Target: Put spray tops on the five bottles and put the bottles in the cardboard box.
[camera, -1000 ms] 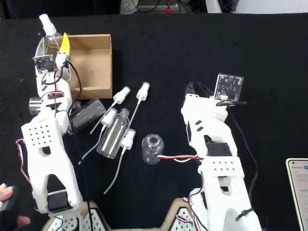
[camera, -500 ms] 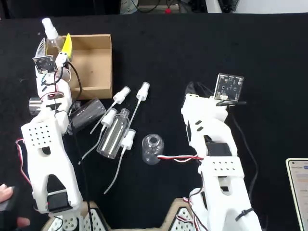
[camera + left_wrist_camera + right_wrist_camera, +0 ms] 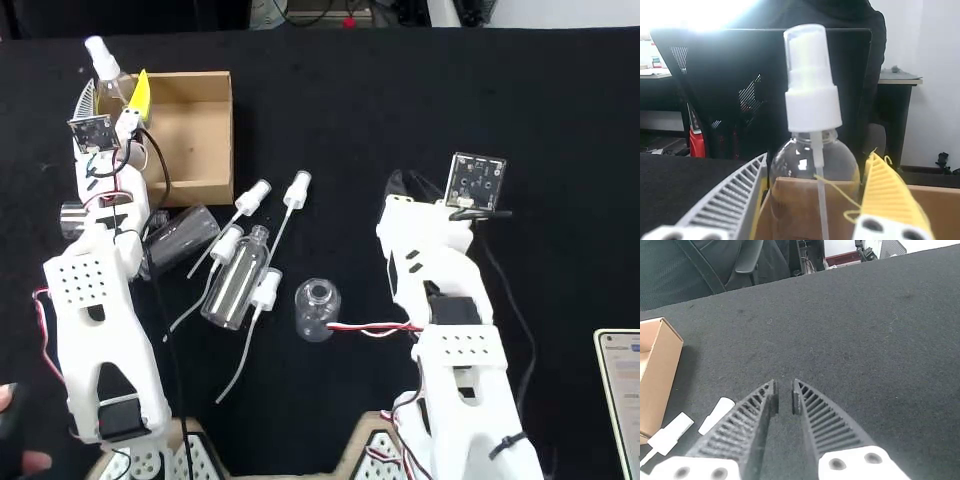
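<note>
A clear bottle [image 3: 812, 165] with a white spray top [image 3: 810, 80] stands upright between the fingers of my left gripper [image 3: 812, 200]. That gripper [image 3: 112, 92] is at the far left corner of the cardboard box [image 3: 190, 135], open around the bottle [image 3: 106, 68] there. My right gripper [image 3: 783, 390] hangs over bare black table, its fingers almost touching and nothing between them. It is right of centre, seen as the right gripper [image 3: 405, 183]. An uncapped bottle [image 3: 235, 278] lies among loose spray tops [image 3: 252, 197], and another uncapped bottle [image 3: 317, 305] stands upright.
Two more clear bottles [image 3: 180, 232] lie under and beside the left arm's wrist, below the box. Spray tops with long tubes [image 3: 297, 190] are strewn mid-table. A red and white cable [image 3: 370, 328] crosses near the upright bottle. A tablet [image 3: 620, 400] sits at the right edge.
The left gripper's yellow finger and the bottle have shifted slightly at the box corner. The right arm has not moved.
</note>
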Motion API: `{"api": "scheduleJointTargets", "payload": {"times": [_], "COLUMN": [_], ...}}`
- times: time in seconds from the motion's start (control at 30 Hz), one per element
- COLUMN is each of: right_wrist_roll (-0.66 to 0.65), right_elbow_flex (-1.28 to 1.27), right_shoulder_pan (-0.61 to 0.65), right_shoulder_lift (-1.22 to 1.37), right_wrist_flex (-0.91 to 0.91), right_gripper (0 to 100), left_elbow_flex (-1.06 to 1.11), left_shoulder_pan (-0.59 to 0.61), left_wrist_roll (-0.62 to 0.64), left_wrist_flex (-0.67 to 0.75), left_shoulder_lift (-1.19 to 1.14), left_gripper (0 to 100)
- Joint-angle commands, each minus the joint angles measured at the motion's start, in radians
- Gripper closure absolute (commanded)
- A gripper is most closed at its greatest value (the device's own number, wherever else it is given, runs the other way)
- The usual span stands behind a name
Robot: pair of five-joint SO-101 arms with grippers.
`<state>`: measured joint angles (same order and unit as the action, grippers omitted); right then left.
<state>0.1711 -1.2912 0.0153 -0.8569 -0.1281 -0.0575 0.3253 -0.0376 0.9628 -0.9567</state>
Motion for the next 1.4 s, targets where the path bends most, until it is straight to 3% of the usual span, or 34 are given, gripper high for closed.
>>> {"api": "scheduleJointTargets", "payload": {"times": [0.0, 0.27, 0.67, 1.1, 1.37], "right_wrist_roll": [-0.006, -0.006, -0.006, -0.006, -0.006], "right_elbow_flex": [0.013, 0.013, 0.013, 0.013, 0.013], "right_shoulder_pan": [-0.02, -0.02, -0.02, -0.02, -0.018], "right_shoulder_lift": [-0.016, -0.016, -0.016, -0.015, -0.015], "right_wrist_flex": [0.026, 0.026, 0.026, 0.026, 0.028], "right_gripper": [94.9, 94.9, 94.9, 94.9, 94.9], "left_elbow_flex": [0.042, 0.113, 0.177, 0.555, 0.888], "left_shoulder_pan": [0.005, 0.012, -0.022, -0.005, 0.004], "left_wrist_roll": [0.005, 0.005, 0.003, -0.005, -0.005], "left_wrist_flex": [0.018, -0.094, -0.1, -0.097, -0.101], "left_shoulder_lift": [0.083, 0.199, 0.307, 0.608, 0.956], "left_gripper": [71, 71, 71, 71, 71]}}
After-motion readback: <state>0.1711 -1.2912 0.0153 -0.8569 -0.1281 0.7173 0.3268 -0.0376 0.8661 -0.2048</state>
